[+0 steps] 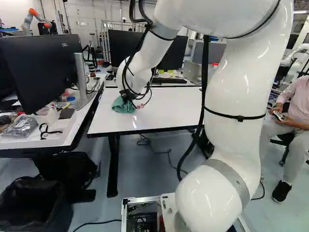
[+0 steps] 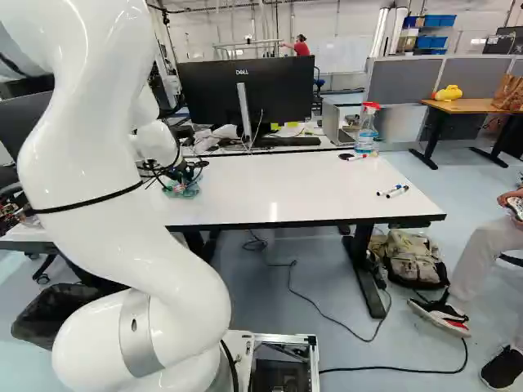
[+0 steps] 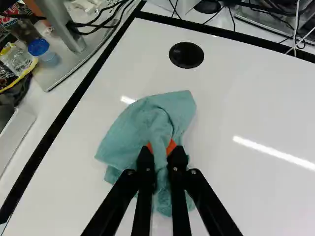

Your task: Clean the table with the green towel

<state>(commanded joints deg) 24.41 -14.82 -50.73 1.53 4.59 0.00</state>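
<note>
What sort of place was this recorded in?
Probably a robotics lab: another robot stands toward the back, a monitor sits on a cluttered desk, and gray partitions stand farther off.

We take wooden table (image 2: 470, 105), at right of right base view, as landmark: dark legs (image 2: 435, 137) under it, pale blue-grey floor (image 2: 466, 189) around it, grey partitions (image 2: 400, 80) behind it, blue bins (image 2: 431, 41) farther behind, to its left, white wall (image 2: 347, 20) beyond it; we find room brightly lit
</note>
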